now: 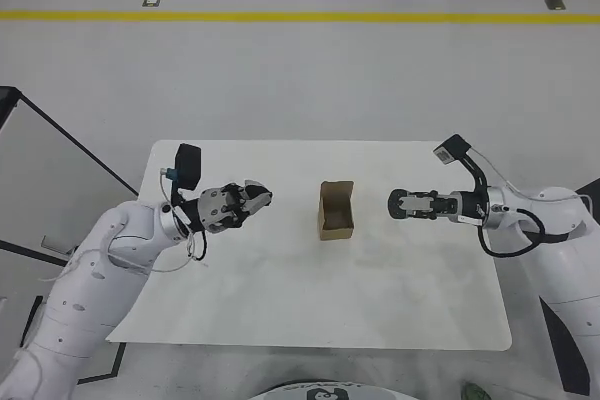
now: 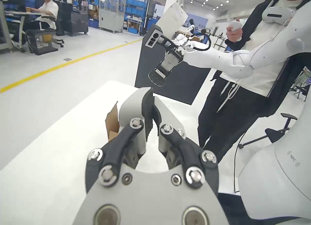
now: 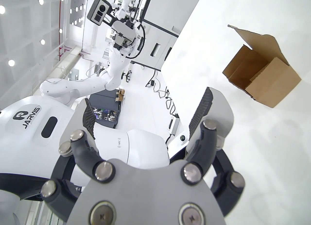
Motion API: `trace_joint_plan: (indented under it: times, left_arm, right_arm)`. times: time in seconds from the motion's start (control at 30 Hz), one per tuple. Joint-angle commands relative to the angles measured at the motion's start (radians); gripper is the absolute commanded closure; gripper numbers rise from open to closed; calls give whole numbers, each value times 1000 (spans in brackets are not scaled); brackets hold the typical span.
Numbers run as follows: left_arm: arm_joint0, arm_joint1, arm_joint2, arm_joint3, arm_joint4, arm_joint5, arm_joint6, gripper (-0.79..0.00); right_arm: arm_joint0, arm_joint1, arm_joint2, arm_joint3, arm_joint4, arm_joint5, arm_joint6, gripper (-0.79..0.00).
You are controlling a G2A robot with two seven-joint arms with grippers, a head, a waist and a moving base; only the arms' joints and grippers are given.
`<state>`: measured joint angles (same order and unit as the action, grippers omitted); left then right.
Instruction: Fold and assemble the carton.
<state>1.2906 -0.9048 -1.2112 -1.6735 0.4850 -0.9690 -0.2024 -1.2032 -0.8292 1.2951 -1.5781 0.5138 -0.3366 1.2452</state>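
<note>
Left fingers (image 2: pixel 147 102) together, right fingers (image 3: pixel 203 107) wide apart, both empty; open-topped brown carton (image 1: pixel 336 210) between them on white table (image 1: pixel 280 300).

- The white, jointed left arm (image 1: pixel 115 250) is bent at the elbow, with its forearm angled in toward the middle.
- The grey-and-black two-finger left gripper (image 1: pixel 264 197) has its ribbed black pads (image 2: pixel 147 103) drawn together with nothing between them.
- The white right arm (image 1: pixel 555 210) reaches inward, its wrist about level.
- The matching grey-and-black right gripper (image 1: pixel 393 204) faces the left gripper, well apart from it, with its fingers (image 3: pixel 203 107) spread wide and empty.
</note>
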Motion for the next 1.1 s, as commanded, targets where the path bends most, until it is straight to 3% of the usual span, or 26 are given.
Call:
trace_joint_plan:
  times: [0.0,0.2,0.43,0.57,0.7,1.0,1.03,1.07]
  left_arm:
    - [-2,-2,39,26,-117,45,-56,0]
    - [-93,0,113,112,-497,178,-335,0]
    - [-98,1,114,118,-508,187,-351,0]
    - [-102,-7,143,122,-530,305,-384,0]
    - [-141,-20,182,166,-640,357,-457,0]
    - [-219,-46,235,288,-718,367,-544,0]
    - [-225,-50,242,300,-726,363,-550,0]
    - [-230,-53,248,311,-732,362,-555,0]
  right_arm:
    - [0,0,0,0,0,0,0,-785]
    - [0,0,0,0,0,0,0,-785]
    - [0,0,0,0,0,0,0,-785]
    - [0,0,0,0,0,0,0,-785]
    - [0,0,0,0,0,0,0,-785]
    - [1,-7,-27,28,-68,12,-56,-785]
    - [6,-9,-33,41,-74,11,-60,-680]
    - [11,-11,-41,52,-81,8,-64,-449]
